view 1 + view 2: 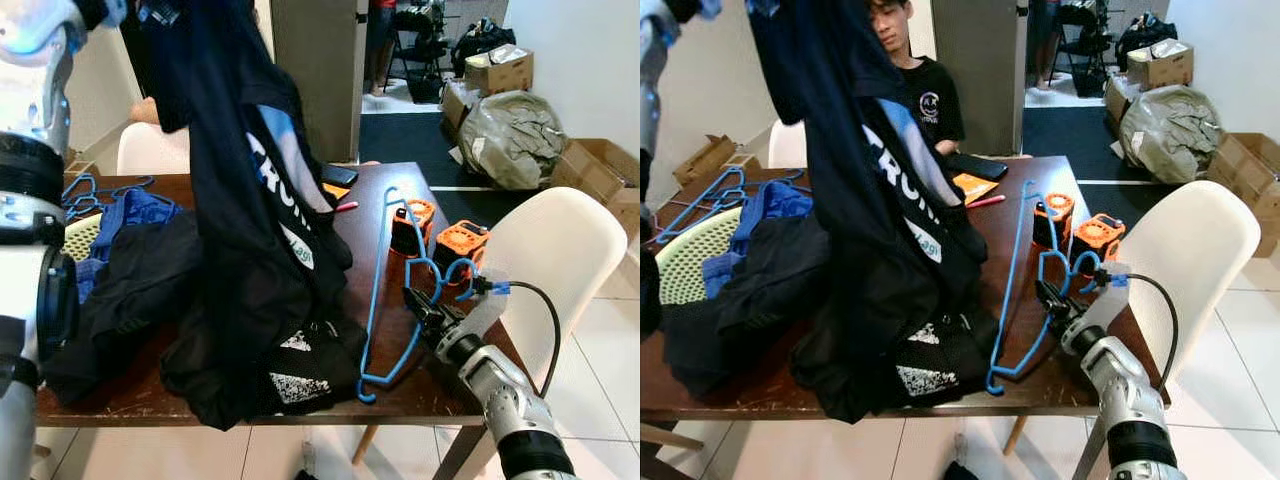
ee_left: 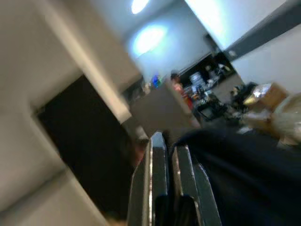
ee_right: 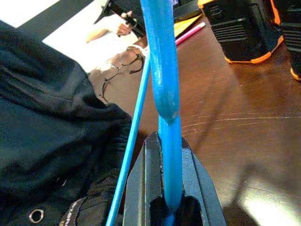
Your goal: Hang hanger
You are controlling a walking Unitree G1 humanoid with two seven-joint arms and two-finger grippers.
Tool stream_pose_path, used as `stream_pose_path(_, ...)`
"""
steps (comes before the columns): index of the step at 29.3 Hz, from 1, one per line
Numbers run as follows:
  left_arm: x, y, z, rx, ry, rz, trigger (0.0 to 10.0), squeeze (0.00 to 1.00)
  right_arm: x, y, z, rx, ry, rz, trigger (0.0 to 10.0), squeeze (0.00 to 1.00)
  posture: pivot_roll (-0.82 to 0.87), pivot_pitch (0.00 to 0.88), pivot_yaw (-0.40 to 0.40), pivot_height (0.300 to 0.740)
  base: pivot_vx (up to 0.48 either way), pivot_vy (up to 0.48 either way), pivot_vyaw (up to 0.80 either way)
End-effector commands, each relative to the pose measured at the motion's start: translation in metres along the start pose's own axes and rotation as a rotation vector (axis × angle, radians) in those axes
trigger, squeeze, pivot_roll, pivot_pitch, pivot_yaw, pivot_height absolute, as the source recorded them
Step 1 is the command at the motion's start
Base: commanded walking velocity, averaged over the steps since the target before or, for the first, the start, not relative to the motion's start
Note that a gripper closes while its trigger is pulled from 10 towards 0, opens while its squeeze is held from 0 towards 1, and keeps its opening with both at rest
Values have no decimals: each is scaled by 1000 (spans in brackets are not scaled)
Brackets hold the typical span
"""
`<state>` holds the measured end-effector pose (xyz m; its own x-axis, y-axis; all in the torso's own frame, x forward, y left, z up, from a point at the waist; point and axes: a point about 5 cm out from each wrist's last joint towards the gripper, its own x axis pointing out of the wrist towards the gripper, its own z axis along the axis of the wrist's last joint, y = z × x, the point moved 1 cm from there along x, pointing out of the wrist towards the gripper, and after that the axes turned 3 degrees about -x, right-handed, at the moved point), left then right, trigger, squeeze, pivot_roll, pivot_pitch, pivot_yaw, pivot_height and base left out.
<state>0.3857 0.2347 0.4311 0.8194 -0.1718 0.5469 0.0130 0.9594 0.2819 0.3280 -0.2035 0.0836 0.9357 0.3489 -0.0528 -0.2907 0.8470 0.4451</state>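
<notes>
We see a dark wooden worktop [image 1: 372,215] heaped along its left half with dark clothes. Above it a navy shirt [image 1: 240,190] with white lettering hangs from our raised left claw [image 2: 165,188], whose fingers are pinched on the cloth near the top; its hem falls onto the pile at the front edge. A person [image 1: 915,85] in a black shirt sits behind the far edge. A white chair [image 1: 555,265] stands at the right edge. Two orange and black blocks [image 1: 437,232] rest near the right edge. Our right claw [image 1: 422,312], over the front right corner, is clamped on a blue hanger [image 1: 392,290], held sideways with its lower bar along the clothes and its hook beside the blocks.
</notes>
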Motion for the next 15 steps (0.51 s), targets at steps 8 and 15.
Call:
stream_pose_path(8,-18,-4,-61,-744,166,251,0,0,-2,-2,-12,2,58,-18,10000,0,-27,0,56,740,0,0,0)
stream_pose_path(15,-23,-97,-43,-821,142,-174,2000,0,-2,-4,-11,0,65,-20,10000,0,-30,0,50,740,0,0,0)
